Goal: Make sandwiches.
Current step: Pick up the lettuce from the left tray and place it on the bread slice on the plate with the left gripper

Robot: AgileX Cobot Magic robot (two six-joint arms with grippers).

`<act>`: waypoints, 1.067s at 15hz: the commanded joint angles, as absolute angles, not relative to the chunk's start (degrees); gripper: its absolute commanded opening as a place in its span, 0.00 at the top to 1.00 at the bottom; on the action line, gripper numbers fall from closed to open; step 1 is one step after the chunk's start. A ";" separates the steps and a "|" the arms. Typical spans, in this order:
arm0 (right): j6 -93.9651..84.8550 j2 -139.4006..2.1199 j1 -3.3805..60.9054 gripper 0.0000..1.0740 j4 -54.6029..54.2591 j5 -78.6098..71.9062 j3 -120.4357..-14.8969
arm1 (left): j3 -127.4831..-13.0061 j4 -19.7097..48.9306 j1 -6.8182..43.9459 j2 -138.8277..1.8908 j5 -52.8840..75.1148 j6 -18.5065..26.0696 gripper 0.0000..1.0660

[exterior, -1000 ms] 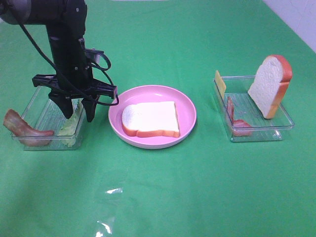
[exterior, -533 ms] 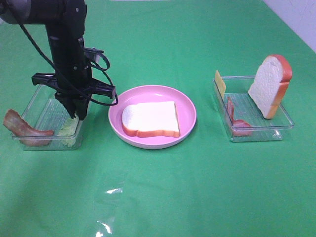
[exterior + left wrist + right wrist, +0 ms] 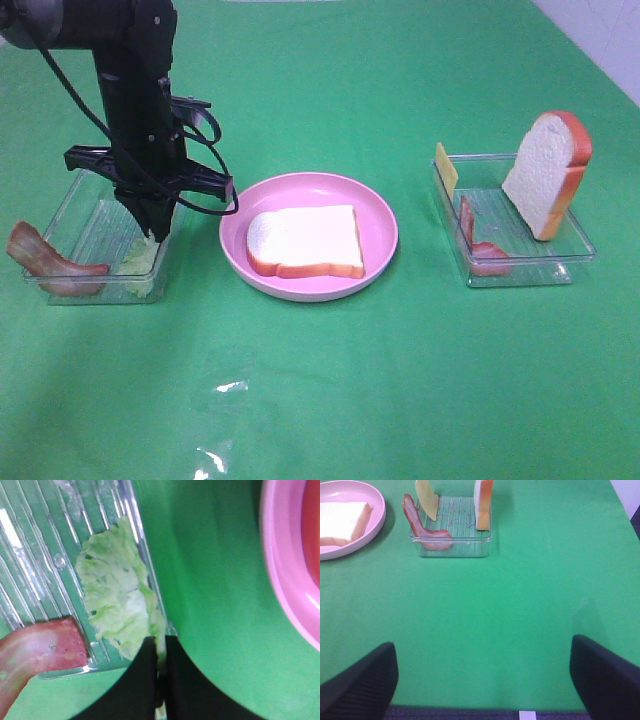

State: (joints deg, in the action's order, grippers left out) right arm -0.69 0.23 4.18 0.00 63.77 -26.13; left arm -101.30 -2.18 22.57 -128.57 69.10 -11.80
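One white bread slice (image 3: 305, 242) lies flat on the pink plate (image 3: 385, 225). My left gripper (image 3: 155, 232) reaches down into the left clear tray (image 3: 90, 215) and is shut on the edge of the pale green lettuce (image 3: 140, 262). In the left wrist view the gripper (image 3: 160, 650) pinches the lettuce (image 3: 117, 605) at the tray's wall, next to a bacon strip (image 3: 35, 650). The right tray (image 3: 520, 265) holds a second bread slice (image 3: 548, 172) standing upright, a cheese square (image 3: 445, 168) and bacon (image 3: 478, 245). My right gripper (image 3: 485, 680) is open and empty, well short of that tray (image 3: 452, 545).
A bacon strip (image 3: 45, 262) hangs over the left tray's near-left corner. Green cloth covers the table, with a shiny clear film patch (image 3: 220, 430) at the front. The right arm is out of the exterior high view.
The left gripper's open fingers have closed on the lettuce at the tray's right wall. The lettuce still lies in the tray. Nothing else moved.
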 commanded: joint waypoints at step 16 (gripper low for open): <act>-1.15 1.83 4.18 0.16 0.00 63.08 -25.95 | -109.89 5.44 22.80 -118.66 73.11 -7.45 1.00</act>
State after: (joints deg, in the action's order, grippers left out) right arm -0.69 0.23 4.18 0.00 63.77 -26.13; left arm -109.38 3.61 22.57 -119.29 69.84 -8.08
